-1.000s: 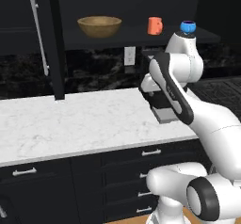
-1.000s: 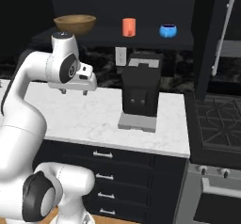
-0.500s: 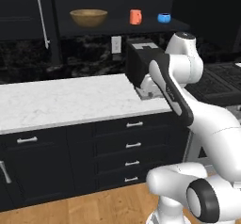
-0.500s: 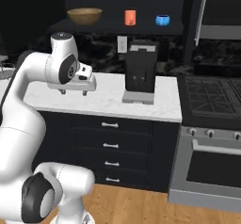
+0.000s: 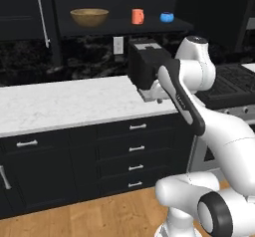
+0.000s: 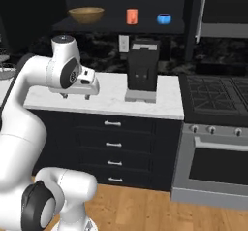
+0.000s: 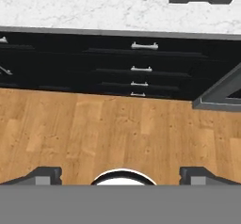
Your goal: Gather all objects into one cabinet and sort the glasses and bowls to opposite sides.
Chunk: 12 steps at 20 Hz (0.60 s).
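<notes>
Open black upper cabinet with a dark shelf carrying three task objects in a row: the wide wooden bowl toward the shelf's left end, the orange mug near its middle, and the small bright-blue vessel toward its right end, each standing apart from the next. In the right base view the same order holds: wooden bowl, orange mug, blue vessel. A tall slab door with a long pale bar handle stands left of the shelf in the left base view; another bar handle shows right of the shelf in the right base view. Below the shelf, a wall outlet sits on the dark speckled backsplash. A black coffee machine stands on the white marble surface, near its right edge, beside the stove. Dark drawer units with short pale handles run beneath the surface, above a wooden floor. The hand hangs in front of the surface's front edge, left of the coffee machine, its fingers pointing down and spread wide, holding nothing; in the hand view the two finger tips stand far apart over the floor and the drawer fronts.
</notes>
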{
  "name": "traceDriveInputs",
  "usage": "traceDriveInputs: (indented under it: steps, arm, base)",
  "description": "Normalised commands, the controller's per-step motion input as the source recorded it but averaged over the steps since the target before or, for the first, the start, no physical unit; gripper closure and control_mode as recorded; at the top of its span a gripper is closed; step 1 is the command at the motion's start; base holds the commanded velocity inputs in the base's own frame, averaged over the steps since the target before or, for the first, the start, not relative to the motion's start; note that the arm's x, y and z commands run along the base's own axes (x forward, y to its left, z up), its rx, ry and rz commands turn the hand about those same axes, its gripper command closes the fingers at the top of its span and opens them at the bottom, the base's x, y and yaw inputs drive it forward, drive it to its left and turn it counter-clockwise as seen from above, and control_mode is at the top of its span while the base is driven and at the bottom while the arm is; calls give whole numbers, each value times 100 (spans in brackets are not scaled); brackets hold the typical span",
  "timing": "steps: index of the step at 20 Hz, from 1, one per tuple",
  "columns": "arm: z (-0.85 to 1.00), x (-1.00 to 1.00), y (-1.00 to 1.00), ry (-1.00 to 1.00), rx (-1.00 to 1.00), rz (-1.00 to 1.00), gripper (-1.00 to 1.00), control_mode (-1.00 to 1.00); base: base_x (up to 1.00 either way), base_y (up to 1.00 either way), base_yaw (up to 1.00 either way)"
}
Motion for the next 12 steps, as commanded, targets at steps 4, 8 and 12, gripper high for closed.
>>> traceDriveInputs:
  steps: [4,8,12]
  arm:
    - [0,0,0,0,0,0,-100,100]
    - [0,0,0,0,0,0,-100,100]
    - [0,0,0,0,0,0,-100,100]
  base:
    - [0,-1,-43]
    - [0,-4,-55]
    - [0,-8,-55]
